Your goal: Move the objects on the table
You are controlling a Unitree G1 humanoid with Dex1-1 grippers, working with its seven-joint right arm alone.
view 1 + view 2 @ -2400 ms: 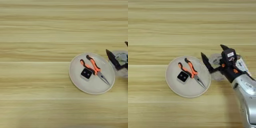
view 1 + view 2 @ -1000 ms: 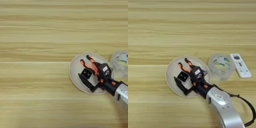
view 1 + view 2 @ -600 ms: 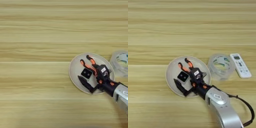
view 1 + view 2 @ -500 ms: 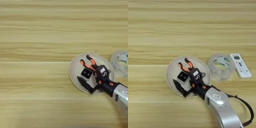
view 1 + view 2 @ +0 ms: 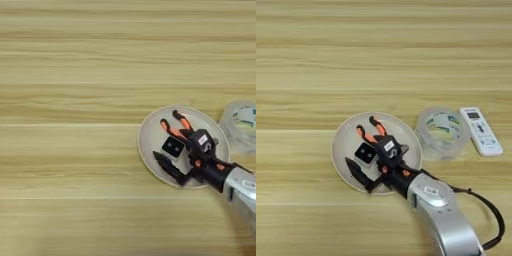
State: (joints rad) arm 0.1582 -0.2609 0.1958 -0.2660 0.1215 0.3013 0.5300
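Black block [image 5: 366, 153] between spread pincer [image 5: 372, 161] fingers, seemingly untouched

The table [image 5: 316, 60] is showing a light wood grain with a soft sheen. The round cream plate [image 5: 343, 142] is looking smooth and matt. The clear tape roll [image 5: 442, 131] is showing as see-through glossy plastic. The right forearm [image 5: 441, 215] is gleaming silver, like brushed metal.
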